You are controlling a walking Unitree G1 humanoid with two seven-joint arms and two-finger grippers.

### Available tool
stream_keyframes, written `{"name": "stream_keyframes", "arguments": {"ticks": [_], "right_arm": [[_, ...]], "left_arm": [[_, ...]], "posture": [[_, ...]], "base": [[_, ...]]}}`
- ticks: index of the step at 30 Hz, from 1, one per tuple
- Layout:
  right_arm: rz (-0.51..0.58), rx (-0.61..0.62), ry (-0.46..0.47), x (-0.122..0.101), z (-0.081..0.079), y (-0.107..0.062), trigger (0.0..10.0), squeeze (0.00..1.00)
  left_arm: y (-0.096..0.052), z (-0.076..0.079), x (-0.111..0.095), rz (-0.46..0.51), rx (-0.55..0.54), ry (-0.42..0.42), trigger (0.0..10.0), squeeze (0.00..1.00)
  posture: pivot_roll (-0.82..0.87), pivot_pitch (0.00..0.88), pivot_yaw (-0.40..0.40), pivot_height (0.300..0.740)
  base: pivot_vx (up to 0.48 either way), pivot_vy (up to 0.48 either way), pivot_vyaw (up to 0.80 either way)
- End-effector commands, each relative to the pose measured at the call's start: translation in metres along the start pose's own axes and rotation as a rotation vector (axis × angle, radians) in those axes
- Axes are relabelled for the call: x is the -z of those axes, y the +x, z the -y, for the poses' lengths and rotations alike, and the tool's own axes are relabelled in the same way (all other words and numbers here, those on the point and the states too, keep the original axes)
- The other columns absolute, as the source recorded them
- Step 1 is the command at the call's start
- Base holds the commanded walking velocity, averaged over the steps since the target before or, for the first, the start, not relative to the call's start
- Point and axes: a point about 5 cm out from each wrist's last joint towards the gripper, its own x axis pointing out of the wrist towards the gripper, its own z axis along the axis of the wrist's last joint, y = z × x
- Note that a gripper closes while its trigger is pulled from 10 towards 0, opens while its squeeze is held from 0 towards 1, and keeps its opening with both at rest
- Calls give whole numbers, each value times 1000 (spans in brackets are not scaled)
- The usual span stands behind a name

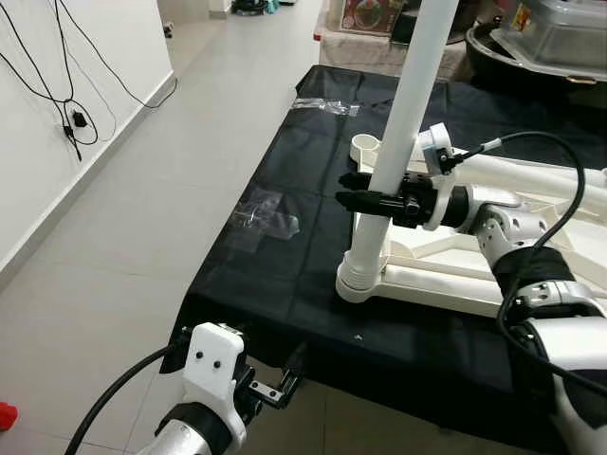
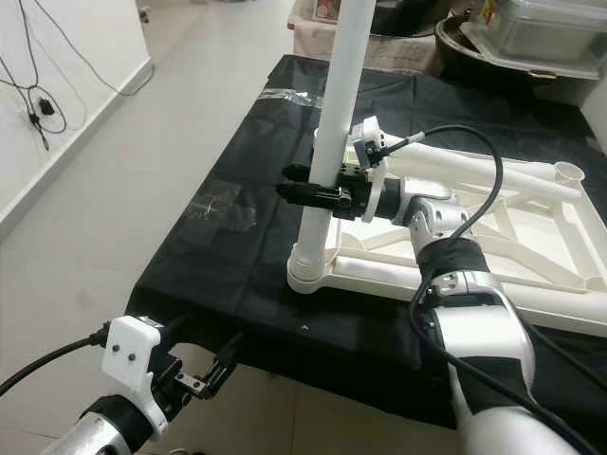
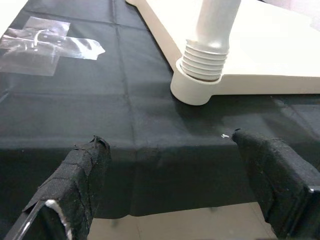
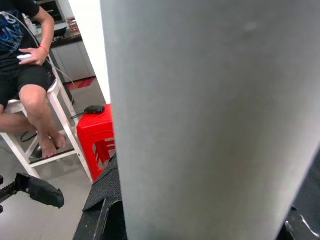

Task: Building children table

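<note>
My right gripper (image 1: 358, 190) is clasping the one upright white table leg (image 1: 408, 114), which is standing in a corner socket of the upturned white tabletop (image 2: 531, 237) just below my fingers. My left gripper (image 1: 285, 379) is hanging spread and empty at the black cloth (image 1: 285, 275) edge. Two clear plastic bags (image 1: 266, 213) are lying beyond it.

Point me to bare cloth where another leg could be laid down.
Free: the black cloth between the plastic bag and the table frame, and the front strip before the leg socket. Crowded: the right side, taken by the frame and the right gripper clamping the leg. Left gripper hangs open off the front edge.
</note>
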Motion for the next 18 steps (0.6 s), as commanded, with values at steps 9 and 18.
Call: {"name": "stream_keyframes", "arguments": {"ticks": [9,18], "right_arm": [[-82,-89,13,29,-10,14,10000,0],[-157,-193,-20,44,-22,24,10000,0]], "left_arm": [[-1,1,2,-18,-5,5,10000,0],[0,0,1,-16,-4,9,10000,0]], "posture": [[139,221,-77,740],[134,220,-74,740]], "base": [[0,0,0],[0,0,0]]}}
